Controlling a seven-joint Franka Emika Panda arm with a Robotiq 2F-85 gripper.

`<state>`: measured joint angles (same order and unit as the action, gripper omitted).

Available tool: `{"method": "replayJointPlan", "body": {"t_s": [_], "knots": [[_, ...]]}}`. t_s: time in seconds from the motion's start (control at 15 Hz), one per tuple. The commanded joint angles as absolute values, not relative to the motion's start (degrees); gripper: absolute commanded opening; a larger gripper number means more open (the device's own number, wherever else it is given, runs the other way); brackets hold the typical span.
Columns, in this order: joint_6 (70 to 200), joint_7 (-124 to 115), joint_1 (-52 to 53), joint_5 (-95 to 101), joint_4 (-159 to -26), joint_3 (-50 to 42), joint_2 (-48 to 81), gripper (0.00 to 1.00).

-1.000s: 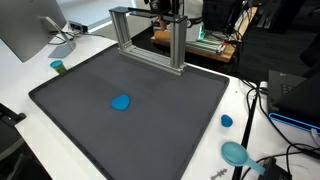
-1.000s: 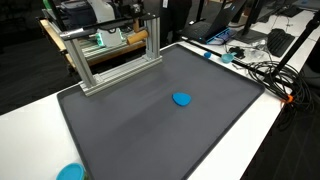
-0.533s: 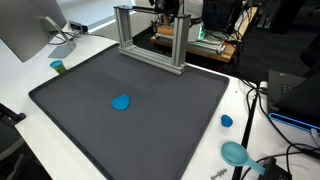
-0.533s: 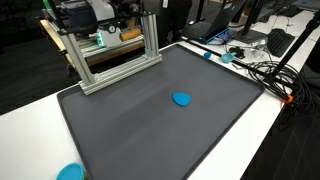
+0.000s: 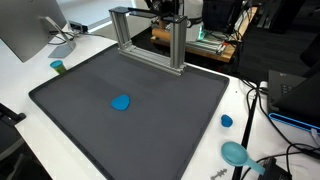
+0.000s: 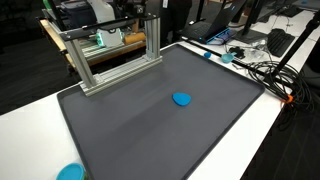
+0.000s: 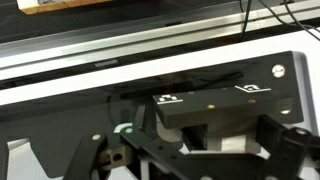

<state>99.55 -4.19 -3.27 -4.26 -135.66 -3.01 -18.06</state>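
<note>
An aluminium frame (image 5: 148,16) (image 6: 100,28) stands upright at the back edge of a dark grey mat (image 5: 150,125) (image 6: 150,135). My gripper (image 5: 165,8) hovers just above the frame's end post in an exterior view. In the wrist view the gripper (image 7: 195,152) is open, its fingers (image 7: 100,155) spread wide with nothing between them. A black block with white markings (image 7: 220,105) lies just beyond the jaws, and an aluminium rail (image 7: 150,50) runs across behind it. A small blue disc (image 5: 121,102) (image 6: 182,99) lies alone on the mat, far from the gripper.
The mat lies on a white table. A monitor (image 5: 25,30) and a small green cylinder (image 5: 58,67) are at one corner. A blue cap (image 5: 227,121), a teal dish (image 5: 235,153) (image 6: 70,172) and cables (image 5: 262,100) (image 6: 255,65) lie beside the mat.
The gripper stays open above the frame's end. The frame's top looked slightly shifted half a second ago and stands now as it did a second ago.
</note>
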Motion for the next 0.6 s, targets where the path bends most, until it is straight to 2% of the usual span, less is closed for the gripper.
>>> {"method": "replayJointPlan", "body": {"t_s": [0.0,0.53], "knots": [[99.6,-6.7,-3.3,-6.9,-136.1,-2.8,-19.8,1.0],[100.9,1.1,-2.6,-7.1,-137.3,-3.9,-21.7,1.0]]}}
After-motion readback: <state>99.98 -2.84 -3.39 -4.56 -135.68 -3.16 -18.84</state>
